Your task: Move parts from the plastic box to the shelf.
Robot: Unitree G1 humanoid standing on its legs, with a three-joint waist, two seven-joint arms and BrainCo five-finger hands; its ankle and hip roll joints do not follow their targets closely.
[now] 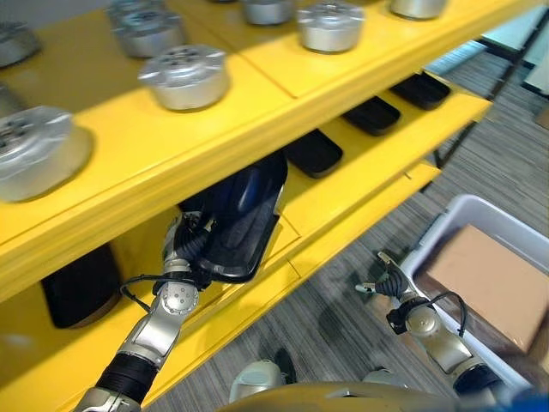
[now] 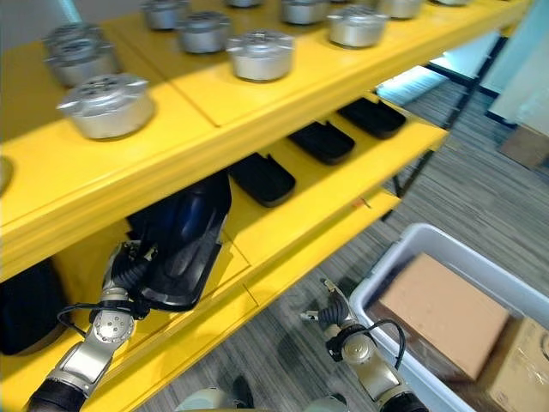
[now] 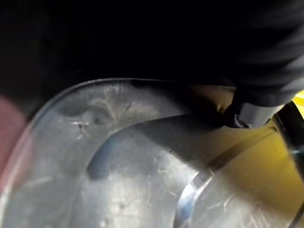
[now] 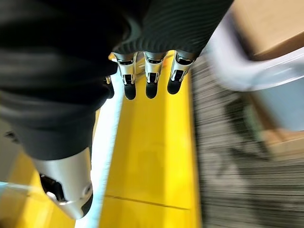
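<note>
Your left hand (image 2: 129, 273) grips the black part (image 2: 182, 242) on the yellow shelf's (image 2: 292, 225) lower level, while your right hand (image 4: 147, 71) hangs with fingers loosely straight beside the plastic box (image 2: 403, 257)

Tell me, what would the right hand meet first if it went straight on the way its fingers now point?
Probably the front edge of the yellow shelf. The right hand holds nothing, its fingers point at that edge above the carpet, though depth is unclear.

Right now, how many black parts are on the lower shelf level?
5: three lying flat in a row toward the right, one at the far left end, one in the left hand. More may be hidden.
</note>
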